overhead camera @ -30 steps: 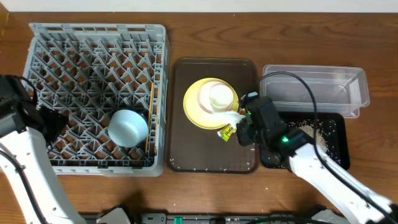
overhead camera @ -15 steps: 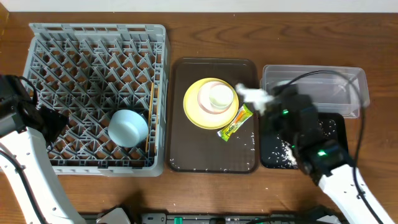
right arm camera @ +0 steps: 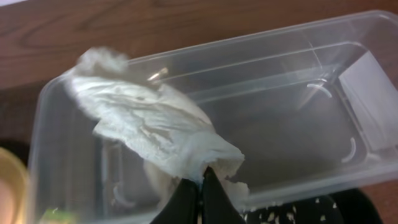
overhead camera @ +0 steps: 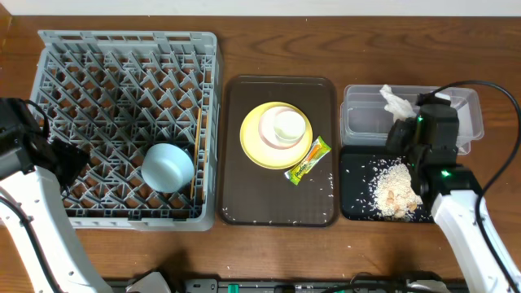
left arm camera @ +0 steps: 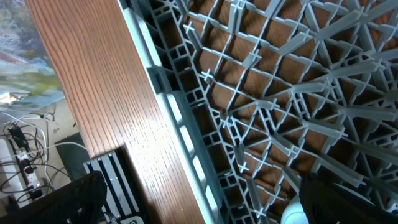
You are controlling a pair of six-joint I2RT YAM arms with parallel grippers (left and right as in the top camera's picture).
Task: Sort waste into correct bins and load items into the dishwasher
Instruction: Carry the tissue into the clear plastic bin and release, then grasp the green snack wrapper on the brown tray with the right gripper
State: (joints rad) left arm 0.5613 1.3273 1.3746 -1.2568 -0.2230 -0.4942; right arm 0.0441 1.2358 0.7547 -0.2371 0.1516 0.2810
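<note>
Over the clear tub (overhead camera: 456,114) at the right of the table (overhead camera: 244,41), the overhead view places the right gripper (overhead camera: 404,122) at the tub's middle, with the crumpled napkin (overhead camera: 396,102) showing white just beyond it, inside the tub's outline. Only the right wrist view shows the grip itself: the two dark fingers (right arm camera: 184,200) are pressed together with barely a slit between them, pinching the napkin's near corner. From that pinch the napkin's long axis runs up and to the left in that picture, reaching the tub's corner rim; whether it touches the tub floor I cannot tell.

The overhead view shows the rest. The rice scraps (overhead camera: 391,187) are heaped in the black tray (overhead camera: 354,175), just in front of the tub. The wrapper (overhead camera: 307,160) lies on the brown serving tray (overhead camera: 281,207), slanted, one end toward the yellow plate (overhead camera: 254,142) that carries a cream cup (overhead camera: 286,126). The chopsticks (overhead camera: 198,155) lie along the right wall of the dish rack (overhead camera: 126,81), lengthwise front to back, beside the light-blue bowl (overhead camera: 167,167).

The left gripper (overhead camera: 69,159) sits at the rack's left edge; the left wrist view shows its fingers (left arm camera: 81,196) spread as wide as they go, holding nothing, over the rack's rim and pegs
</note>
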